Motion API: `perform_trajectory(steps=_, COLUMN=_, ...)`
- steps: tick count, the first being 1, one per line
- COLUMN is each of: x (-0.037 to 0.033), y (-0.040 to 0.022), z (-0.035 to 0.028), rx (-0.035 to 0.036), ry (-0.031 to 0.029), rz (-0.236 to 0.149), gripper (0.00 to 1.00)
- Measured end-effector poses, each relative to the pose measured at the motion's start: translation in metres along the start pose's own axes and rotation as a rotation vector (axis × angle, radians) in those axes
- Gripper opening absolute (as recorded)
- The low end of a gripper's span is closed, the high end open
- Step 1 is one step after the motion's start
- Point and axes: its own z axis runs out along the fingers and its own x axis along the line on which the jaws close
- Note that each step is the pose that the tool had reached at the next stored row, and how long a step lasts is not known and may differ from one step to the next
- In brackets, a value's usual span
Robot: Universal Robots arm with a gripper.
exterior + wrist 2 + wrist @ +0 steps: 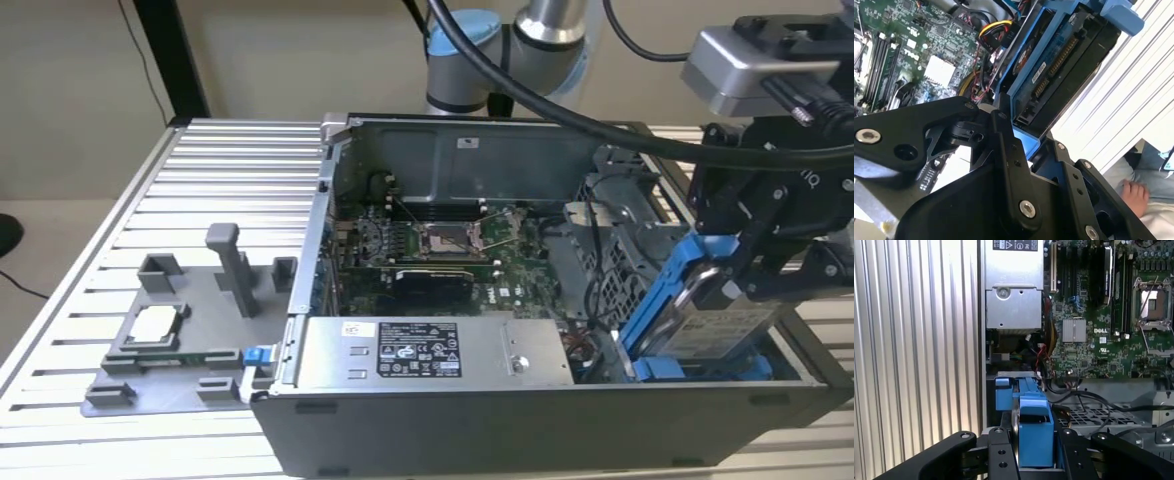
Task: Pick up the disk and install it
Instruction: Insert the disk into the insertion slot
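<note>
The disk [725, 328], silver-grey with a white label and a bright blue bracket, stands on edge in the front corner of the open computer case [534, 425] at the exterior view's right. Its lower end is down inside the case and its upper end sticks out. My black gripper [750, 275] is shut on it from above. In the second wrist view the disk's [1054, 65] circuit-board side and blue frame run away from the gripper [1029, 144]. In the first wrist view the blue bracket [1033, 427] sits clamped between the fingers [999, 452].
Inside the case lie a green motherboard [447, 240] and a large grey box with a white label [420, 350]. A grey fixture [174, 350] holding a small silver chip [150, 325] sits on the ribbed aluminium table [227, 170]. A person's hand [1134, 192] rests beyond the table edge.
</note>
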Motion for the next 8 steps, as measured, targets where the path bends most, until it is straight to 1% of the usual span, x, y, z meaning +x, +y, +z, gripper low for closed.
perform_trajectory(steps=8, x=0.0001, y=0.0, z=0.0011, rx=0.0, ry=-0.0001, rz=0.0, gripper=0.0)
